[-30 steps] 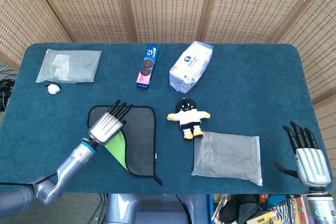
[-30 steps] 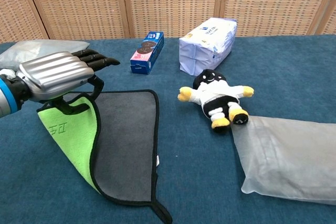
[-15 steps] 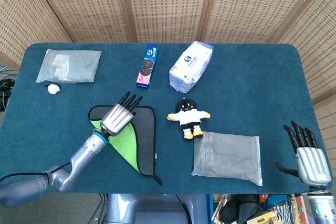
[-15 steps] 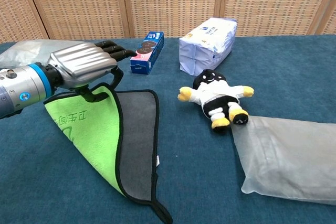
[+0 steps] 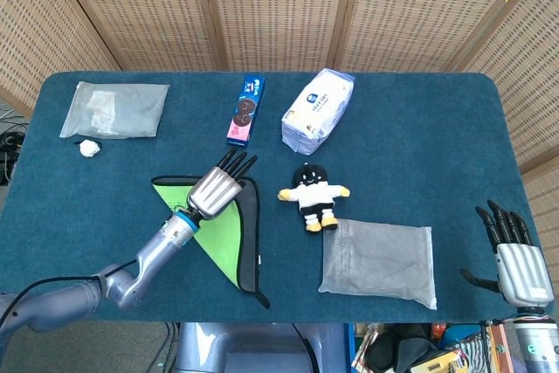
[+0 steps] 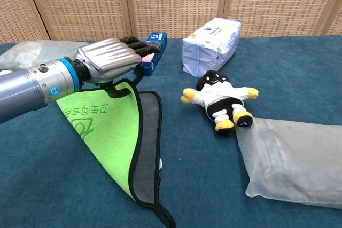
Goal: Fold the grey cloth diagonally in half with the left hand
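Midway across the dark blue table (image 5: 419,128), the grey microfibre cloth with black piping (image 6: 147,158) lies partly turned over, its lime-green underside (image 6: 104,132) facing up as a broad triangle printed with faint lettering. Only a narrow grey strip shows along the cloth's right edge, and a black corner tail (image 6: 166,218) trails toward the table's near edge. The silver left hand (image 5: 218,188) pinches the lifted corner of the cloth at the flap's top, fingers extended toward the blue biscuit box (image 5: 246,111). Just right of the cloth sits a small black-and-white plush doll with yellow hands (image 5: 313,196), touching a translucent grey plastic pouch (image 5: 378,261). A white tissue pack (image 5: 318,109) lies beyond the doll. The silver right hand (image 5: 514,259) hovers over the table's near right corner, fingers spread, holding nothing.
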`<state>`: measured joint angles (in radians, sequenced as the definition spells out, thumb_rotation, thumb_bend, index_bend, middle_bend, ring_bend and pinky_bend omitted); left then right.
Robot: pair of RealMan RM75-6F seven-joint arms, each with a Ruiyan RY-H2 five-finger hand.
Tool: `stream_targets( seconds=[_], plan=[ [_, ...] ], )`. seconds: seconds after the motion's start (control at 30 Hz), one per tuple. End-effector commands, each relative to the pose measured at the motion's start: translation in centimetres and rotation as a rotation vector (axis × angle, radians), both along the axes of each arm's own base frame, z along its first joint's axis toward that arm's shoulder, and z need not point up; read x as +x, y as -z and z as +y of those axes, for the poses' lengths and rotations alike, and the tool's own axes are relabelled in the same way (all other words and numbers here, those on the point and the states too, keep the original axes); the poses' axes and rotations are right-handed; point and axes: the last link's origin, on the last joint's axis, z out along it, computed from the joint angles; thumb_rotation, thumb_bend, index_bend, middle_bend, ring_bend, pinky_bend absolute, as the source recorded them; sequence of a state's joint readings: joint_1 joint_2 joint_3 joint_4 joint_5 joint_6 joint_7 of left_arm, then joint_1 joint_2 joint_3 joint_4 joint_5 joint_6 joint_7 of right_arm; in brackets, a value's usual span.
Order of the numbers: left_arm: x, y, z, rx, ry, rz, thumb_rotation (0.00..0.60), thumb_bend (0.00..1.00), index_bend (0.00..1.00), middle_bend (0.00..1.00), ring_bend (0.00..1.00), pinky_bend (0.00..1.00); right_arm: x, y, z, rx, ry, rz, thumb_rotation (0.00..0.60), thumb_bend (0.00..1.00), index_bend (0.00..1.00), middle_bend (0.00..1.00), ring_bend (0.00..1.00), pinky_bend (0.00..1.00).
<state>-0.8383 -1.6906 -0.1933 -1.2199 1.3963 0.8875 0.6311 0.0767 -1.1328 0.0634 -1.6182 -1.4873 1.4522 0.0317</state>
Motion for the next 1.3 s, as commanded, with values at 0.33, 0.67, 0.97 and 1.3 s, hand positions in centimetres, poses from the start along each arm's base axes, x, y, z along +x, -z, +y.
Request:
stream_targets(
  seconds=[0.33, 0.67, 0.97, 1.3],
  plan=[
    [1.1, 1.6, 1.2, 0.007, -0.026, 0.023, 0.600, 0.40, 0.59, 0.00, 0.00, 0.00, 0.0, 0.2, -0.1, 0.007, 0.001, 0.000, 0.600, 0.00, 0.00, 0.00, 0.00, 0.00],
    [1.5, 2.3, 1.5, 0.027, -0.045, 0.021, 0.600, 0.40, 0.52, 0.00, 0.00, 0.00, 0.1, 0.0, 0.0, 0.001, -0.007, -0.002, 0.600, 0.00, 0.00, 0.00, 0.00, 0.00],
    [1.3, 2.9, 1.7, 0.075, -0.078, 0.046, 0.600, 0.40, 0.24, 0.00, 0.00, 0.00, 0.2, 0.1, 0.2, 0.003, -0.013, 0.001, 0.600, 0.00, 0.00, 0.00, 0.00, 0.00],
    [0.9, 2.2, 1.6, 0.099, -0.108, -0.001, 0.600, 0.40, 0.19, 0.00, 0.00, 0.00, 0.3, 0.2, 0.2, 0.008, -0.014, 0.005, 0.600, 0.00, 0.00, 0.00, 0.00, 0.00]
  ],
)
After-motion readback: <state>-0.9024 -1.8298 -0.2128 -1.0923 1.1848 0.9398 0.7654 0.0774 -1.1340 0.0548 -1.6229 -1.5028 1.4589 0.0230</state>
